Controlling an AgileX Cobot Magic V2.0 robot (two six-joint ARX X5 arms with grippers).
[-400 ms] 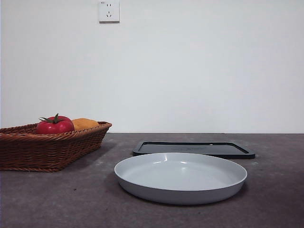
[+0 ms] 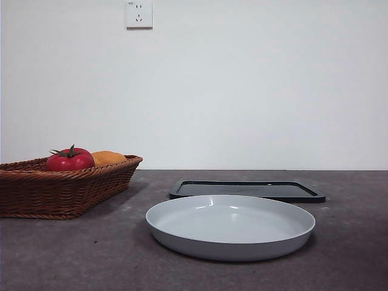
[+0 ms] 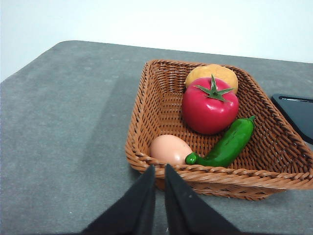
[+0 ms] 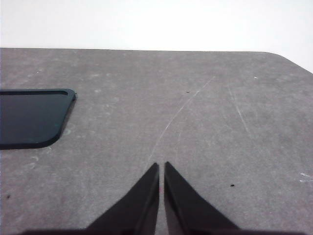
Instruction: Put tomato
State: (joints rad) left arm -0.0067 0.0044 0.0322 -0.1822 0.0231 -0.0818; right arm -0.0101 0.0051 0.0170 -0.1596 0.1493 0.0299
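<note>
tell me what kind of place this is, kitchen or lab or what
Probably a lab test bench, not a kitchen: a bare grey table against a plain white wall with one socket, set with a wicker basket holding a tomato, an empty grey plate and a black tray.

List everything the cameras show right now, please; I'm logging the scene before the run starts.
tomato: 1, red with green stem, in the basket, against the orange-yellow fruit
orange-yellow fruit: 1, in the basket, behind the tomato
egg: 1, pale tan, in the basket
green pepper: 1, in the basket, beside the egg
basket: 1, brown wicker, on the table
plate: 1, light grey, on the table, nothing on it
tray: 1, black, flat, behind the plate
table: 1, dark grey
wall socket: 1, white, on the wall
left hand: 1, black, shut, before the basket
right hand: 1, black, shut, over bare table
</note>
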